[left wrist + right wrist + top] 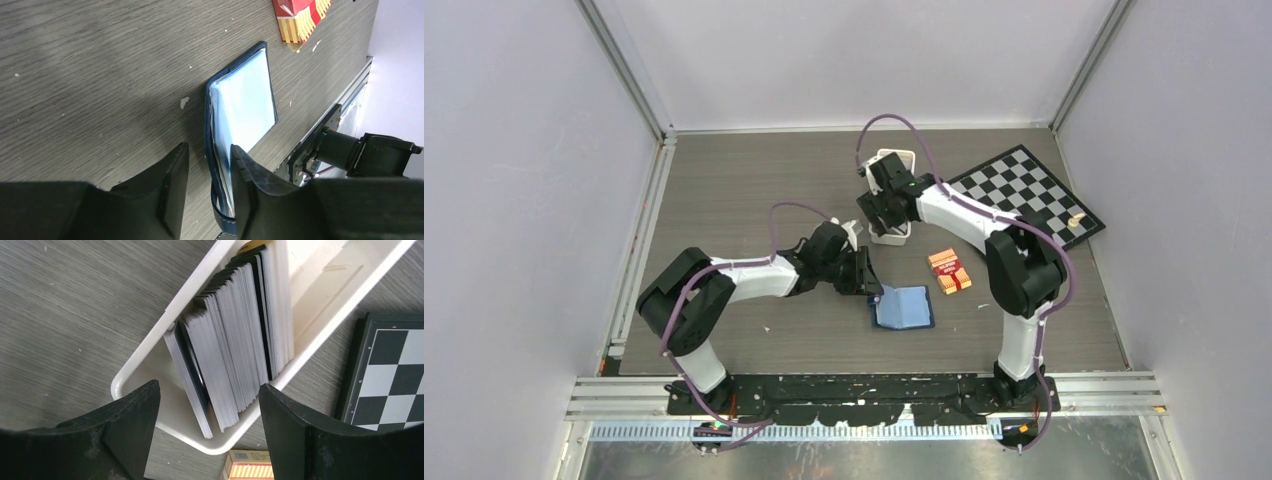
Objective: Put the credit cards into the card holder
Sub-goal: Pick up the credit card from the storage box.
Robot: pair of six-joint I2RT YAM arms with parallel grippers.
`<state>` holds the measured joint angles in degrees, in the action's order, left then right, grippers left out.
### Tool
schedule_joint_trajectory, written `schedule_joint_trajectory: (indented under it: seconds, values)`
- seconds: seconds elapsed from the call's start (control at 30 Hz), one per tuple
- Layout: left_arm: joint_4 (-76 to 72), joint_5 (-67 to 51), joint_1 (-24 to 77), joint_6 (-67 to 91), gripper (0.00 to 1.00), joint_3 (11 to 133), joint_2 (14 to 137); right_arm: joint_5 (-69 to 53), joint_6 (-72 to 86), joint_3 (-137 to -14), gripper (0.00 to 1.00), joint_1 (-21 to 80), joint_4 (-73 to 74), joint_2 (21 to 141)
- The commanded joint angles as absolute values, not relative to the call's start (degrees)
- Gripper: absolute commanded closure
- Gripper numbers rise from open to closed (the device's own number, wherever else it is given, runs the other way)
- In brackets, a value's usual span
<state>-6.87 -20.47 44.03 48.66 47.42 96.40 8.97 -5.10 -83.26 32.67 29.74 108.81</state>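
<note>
Prob thin, stiff, slick credit cards (235, 335): pinch top edge w/ wide-open R gripper (209, 390). Narrow-gapped L gripper (209, 150) at card holder (247, 107) 10 o'clock.

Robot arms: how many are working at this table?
2. The left arm reaches to the open card holder in the middle. The right arm hangs over the white tray holding credit cards, farther back. None seem hidden.

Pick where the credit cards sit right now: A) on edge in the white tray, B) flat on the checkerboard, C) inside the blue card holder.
A: the right wrist view shows the credit cards packed on edge inside the white tray.
</note>
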Motion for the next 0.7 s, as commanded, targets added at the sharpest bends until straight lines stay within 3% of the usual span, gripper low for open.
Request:
schedule_joint_trajectory:
  seconds: [0.0, 0.13, 0.33, 0.67]
  values:
    - [-11.3, -21.5, 44.3, 50.1, 0.68, 46.7, 96.8, 14.5, -8.4, -86.4, 0.23, 34.1, 30.7, 110.8]
    - [-11.9, -21.5, 44.3, 50.7, 0.82, 46.1, 96.7, 18.5, -9.4, -86.9, 0.23, 34.6, 30.0, 112.6]
    - [-12.7, -21.7, 44.4, 51.2, 0.9, 45.6, 96.5, 24.9, -11.8, -86.6, 0.24, 36.0, 28.7, 113.9]
    - [-12.7, -21.4, 44.4, 51.2, 1.0, 45.2, 96.0, 28.5, -12.9, -86.3, 0.41, 36.9, 27.3, 111.9]
